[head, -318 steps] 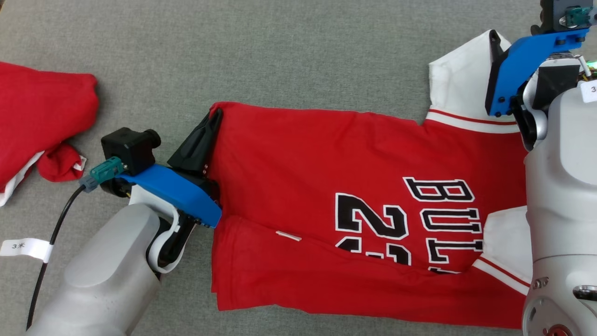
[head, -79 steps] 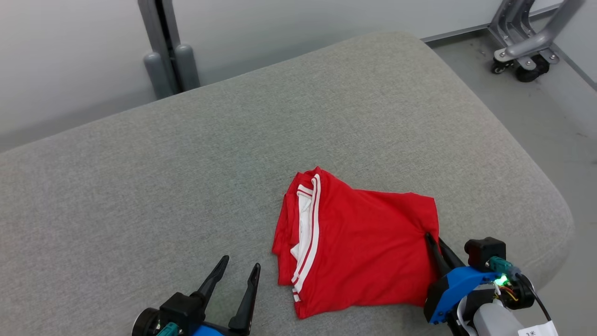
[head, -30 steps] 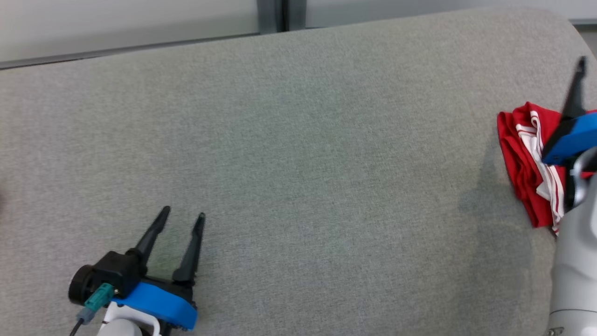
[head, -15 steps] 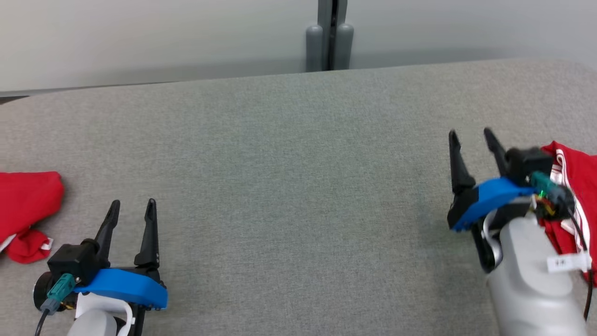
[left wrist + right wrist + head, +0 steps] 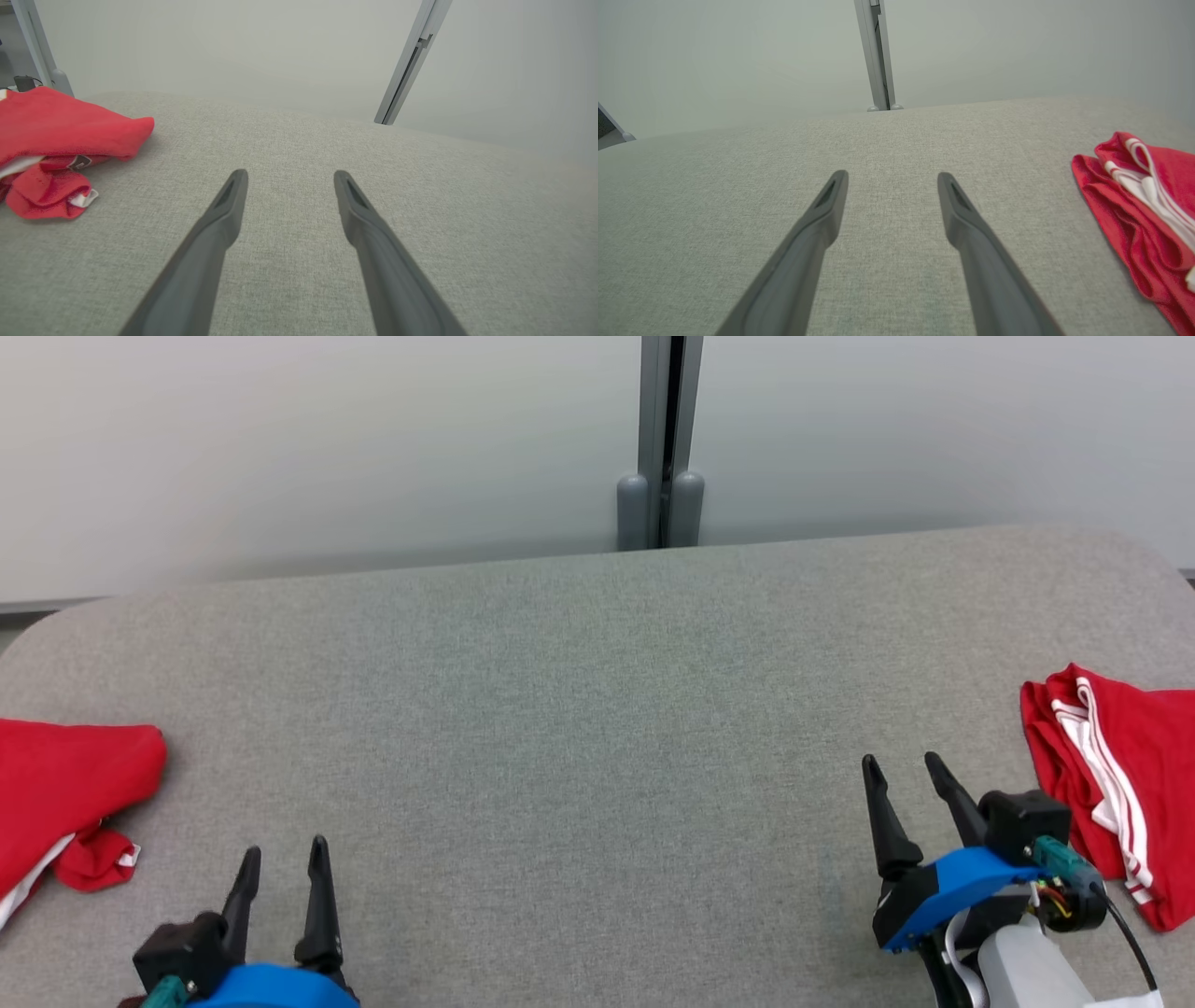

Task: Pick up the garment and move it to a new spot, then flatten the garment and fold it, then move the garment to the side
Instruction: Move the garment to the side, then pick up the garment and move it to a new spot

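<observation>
Lying folded at the right edge, both pincers empty

A wide grey fabric-covered surface (image 5: 579, 709) spans the head view. The folded red garment (image 5: 1130, 775), white stripes showing along its fold, lies at the surface's far right, near the right gripper (image 5: 901, 760) but apart from it. A second red cloth (image 5: 65, 784) is bunched at the left edge. The right gripper's fingers are spread and hold nothing. The left gripper (image 5: 285, 846), at the near left, is likewise spread and empty.
</observation>
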Available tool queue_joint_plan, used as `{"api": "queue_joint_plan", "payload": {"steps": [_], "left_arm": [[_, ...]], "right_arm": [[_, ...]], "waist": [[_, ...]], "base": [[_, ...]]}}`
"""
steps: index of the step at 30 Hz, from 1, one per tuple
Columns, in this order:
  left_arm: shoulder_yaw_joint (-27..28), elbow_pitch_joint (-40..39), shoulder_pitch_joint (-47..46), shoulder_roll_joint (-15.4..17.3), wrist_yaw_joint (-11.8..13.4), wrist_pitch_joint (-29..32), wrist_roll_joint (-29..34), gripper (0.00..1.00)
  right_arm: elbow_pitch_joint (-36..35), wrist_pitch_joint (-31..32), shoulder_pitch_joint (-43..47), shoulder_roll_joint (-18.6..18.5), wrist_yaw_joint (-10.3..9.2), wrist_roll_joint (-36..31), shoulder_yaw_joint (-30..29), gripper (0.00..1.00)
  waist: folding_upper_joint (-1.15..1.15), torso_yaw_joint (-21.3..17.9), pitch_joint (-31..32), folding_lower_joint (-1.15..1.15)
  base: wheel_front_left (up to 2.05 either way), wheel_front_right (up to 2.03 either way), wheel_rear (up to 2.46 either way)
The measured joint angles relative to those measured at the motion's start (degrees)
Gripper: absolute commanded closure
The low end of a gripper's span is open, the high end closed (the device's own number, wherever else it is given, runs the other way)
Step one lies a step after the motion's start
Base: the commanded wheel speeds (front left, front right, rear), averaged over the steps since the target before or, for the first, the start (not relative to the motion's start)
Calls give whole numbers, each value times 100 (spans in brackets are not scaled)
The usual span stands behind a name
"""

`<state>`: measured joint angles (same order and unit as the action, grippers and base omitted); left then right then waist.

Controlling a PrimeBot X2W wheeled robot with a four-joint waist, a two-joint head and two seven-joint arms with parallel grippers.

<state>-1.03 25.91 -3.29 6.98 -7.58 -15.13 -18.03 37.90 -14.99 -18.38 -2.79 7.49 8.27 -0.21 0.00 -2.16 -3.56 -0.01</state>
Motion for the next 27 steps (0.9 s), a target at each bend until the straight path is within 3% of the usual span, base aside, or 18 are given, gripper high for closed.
{"api": "queue_joint_plan", "payload": {"steps": [6,27], "left_arm": [[40,-37,381,-177,0,0,156,0],[11,-132,670,-310,0,0,393,0]], "right_arm": [[-266,-2,344,-1,0,92,142,0],[-682,-4,1077,-1,0,189,264,0]], "waist": [[0,-25,274,0],[0,51,518,0]], "base": [[0,0,0],[0,0,0]]}}
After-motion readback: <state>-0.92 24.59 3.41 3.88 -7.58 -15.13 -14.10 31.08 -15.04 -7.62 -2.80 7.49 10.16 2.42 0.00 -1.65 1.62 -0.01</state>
